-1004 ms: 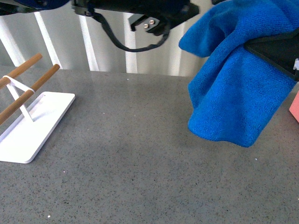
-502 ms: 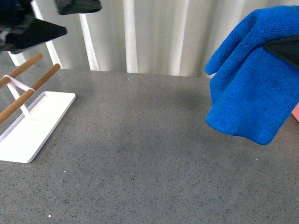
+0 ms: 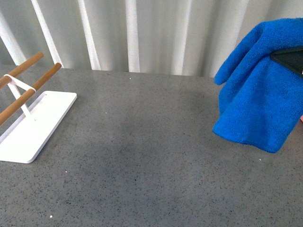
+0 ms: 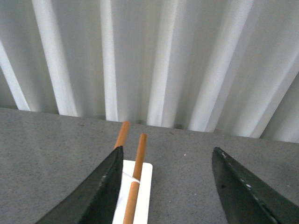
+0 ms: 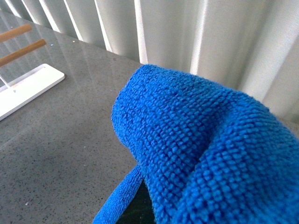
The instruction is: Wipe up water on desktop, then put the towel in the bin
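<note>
Over the right side of the desktop (image 3: 142, 161), the towel (image 3: 258, 85) is hanging in the air.
Front view: it is draping over the right gripper (image 3: 289, 57), whose jaws are hiding under cloth, so I cannot tell their opening. The bin is not showing clearly, and the white tray (image 3: 28, 135) with wooden rods (image 3: 28, 78) is standing well apart at the left. Left wrist view: the left gripper (image 4: 163, 186) is gaping wide and holding nothing. Right wrist view: blue folds are filling the middle and lower right of the picture.

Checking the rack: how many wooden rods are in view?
2: the farther rod and the nearer rod, side by side above the white tray on the desktop's left.
</note>
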Robot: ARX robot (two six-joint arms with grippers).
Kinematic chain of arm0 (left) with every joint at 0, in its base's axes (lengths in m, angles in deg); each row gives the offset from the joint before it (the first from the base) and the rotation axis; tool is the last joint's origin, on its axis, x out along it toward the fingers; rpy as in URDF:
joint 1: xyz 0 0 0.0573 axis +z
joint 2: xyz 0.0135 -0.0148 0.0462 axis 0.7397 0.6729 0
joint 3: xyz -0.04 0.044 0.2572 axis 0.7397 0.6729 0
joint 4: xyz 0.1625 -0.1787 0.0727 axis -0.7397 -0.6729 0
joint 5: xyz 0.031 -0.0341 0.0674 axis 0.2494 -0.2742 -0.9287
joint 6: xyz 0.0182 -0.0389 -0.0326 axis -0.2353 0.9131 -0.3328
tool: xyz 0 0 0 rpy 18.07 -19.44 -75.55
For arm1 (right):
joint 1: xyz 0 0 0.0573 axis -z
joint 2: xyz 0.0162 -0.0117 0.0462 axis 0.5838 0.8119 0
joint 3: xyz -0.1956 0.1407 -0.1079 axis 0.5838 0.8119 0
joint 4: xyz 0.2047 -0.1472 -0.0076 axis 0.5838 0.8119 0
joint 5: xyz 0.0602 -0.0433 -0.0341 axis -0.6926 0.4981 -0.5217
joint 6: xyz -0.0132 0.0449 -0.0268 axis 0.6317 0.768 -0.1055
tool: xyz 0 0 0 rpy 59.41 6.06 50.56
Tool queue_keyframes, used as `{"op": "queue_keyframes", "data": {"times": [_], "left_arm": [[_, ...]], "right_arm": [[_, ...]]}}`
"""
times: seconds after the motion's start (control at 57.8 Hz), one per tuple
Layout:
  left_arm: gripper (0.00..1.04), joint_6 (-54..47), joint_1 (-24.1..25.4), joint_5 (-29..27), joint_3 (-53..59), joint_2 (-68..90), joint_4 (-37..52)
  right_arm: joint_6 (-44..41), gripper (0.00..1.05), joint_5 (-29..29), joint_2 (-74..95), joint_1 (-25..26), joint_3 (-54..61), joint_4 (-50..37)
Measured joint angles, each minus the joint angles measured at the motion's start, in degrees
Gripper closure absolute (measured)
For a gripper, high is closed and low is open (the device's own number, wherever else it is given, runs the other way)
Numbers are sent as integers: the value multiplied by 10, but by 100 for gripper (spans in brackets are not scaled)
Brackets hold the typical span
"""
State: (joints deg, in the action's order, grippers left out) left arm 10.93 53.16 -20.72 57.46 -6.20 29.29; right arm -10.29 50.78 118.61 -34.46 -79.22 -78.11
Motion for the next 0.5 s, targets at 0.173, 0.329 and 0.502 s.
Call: {"op": "queue_keyframes", "data": {"times": [0.173,0.329,0.502], "left_arm": [[74,-16,-12,-12,67,-55,7],[101,-22,-49,-52,117,-120,-3],[101,-24,-54,-53,152,-179,-30]], "right_arm": [[-5,100,14,0,3,-5,22],[-13,100,31,0,3,-16,51],[-15,100,37,-9,-3,-19,67]]}}
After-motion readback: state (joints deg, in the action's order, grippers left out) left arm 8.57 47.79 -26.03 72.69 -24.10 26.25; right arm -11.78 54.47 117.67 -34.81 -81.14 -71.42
